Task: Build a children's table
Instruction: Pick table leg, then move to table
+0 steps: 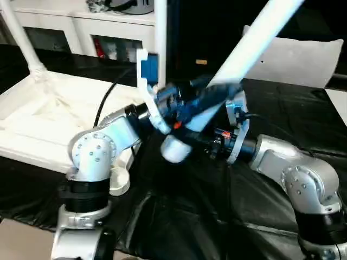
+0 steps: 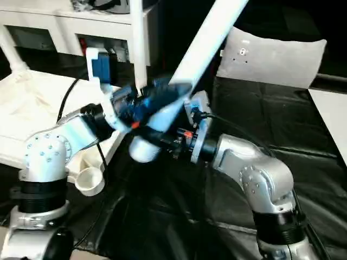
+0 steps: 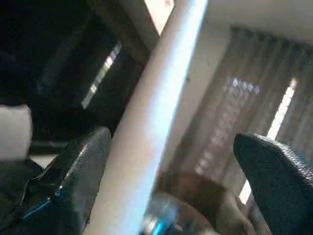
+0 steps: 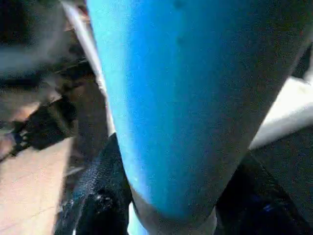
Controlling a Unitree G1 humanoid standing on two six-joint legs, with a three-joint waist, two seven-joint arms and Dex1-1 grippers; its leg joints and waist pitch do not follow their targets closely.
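The leg (image 1: 255,43), likely light, stiff and slippery, is pinched near its thick end by the right tool (image 4: 161,215); the left tool (image 3: 171,161) is spread.

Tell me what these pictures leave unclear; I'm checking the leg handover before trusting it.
- Leg: its far end is cut off by the head views' top edge.
- Right tool: in the right wrist view the leg covers its fingers, so where they touch it is hidden.
- Both tools in the head views: motion blur smears them where they meet.
- Tabletop: cut off at the left edge.

White cabinet (image 1: 81,24) behind a black-covered floor (image 1: 217,216); curtained window (image 3: 254,112).
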